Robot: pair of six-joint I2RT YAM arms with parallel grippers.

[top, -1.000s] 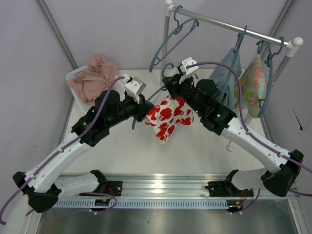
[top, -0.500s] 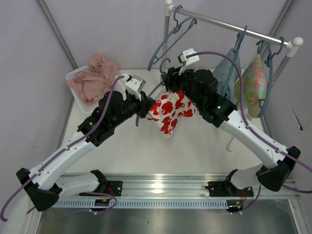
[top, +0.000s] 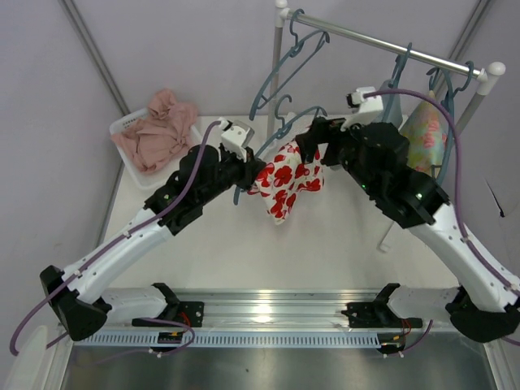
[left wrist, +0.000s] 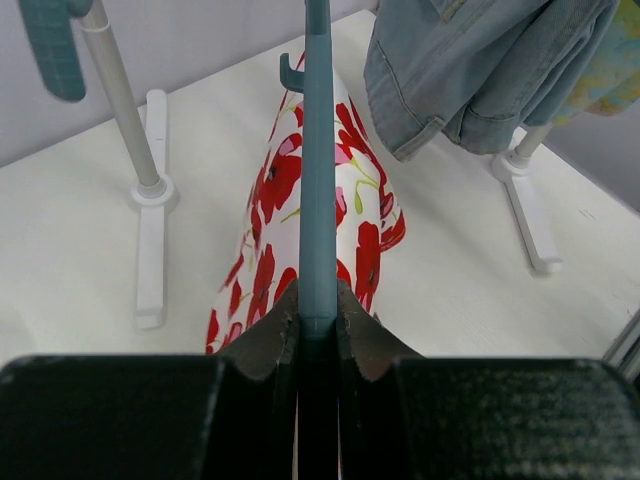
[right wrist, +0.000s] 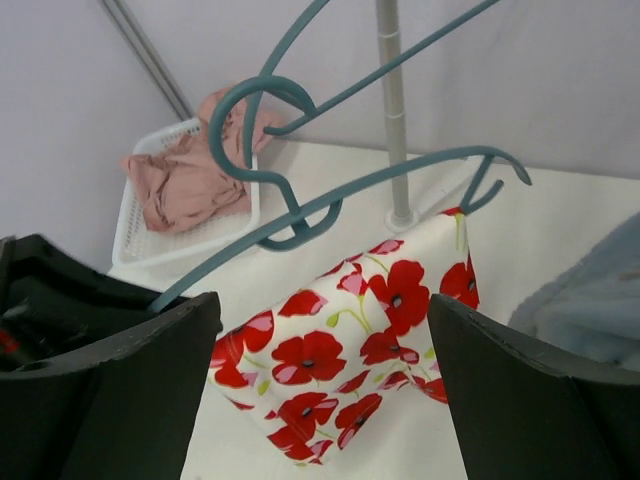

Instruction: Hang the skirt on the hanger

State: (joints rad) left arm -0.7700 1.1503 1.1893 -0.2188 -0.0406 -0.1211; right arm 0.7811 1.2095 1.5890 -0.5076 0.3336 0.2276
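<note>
The teal hanger (top: 276, 135) is held above the table by one end, with my left gripper (top: 244, 172) shut on that arm (left wrist: 318, 180). The skirt (top: 284, 180), white with red flowers, hangs from it, tilted, and its strap is caught at the hanger's far notch (right wrist: 466, 205). In the left wrist view the skirt (left wrist: 275, 190) drapes under the bar and my left gripper (left wrist: 318, 315) pinches the bar's near end. My right gripper (top: 313, 140) is just right of the skirt, open and apart from it. In its own view the right gripper (right wrist: 323, 320) frames the skirt (right wrist: 340, 350) below the hanger (right wrist: 330, 200).
A clothes rail (top: 390, 45) stands at the back right with an empty teal hanger (top: 288, 65), a denim garment (left wrist: 480, 70) and a pale green floral garment (top: 422, 134). A white basket (top: 122, 126) with pink cloth (top: 158, 130) sits at the back left.
My right gripper has opened, let go of the skirt and drawn back to the right. The left arm has carried the hanger and skirt slightly up and right.
</note>
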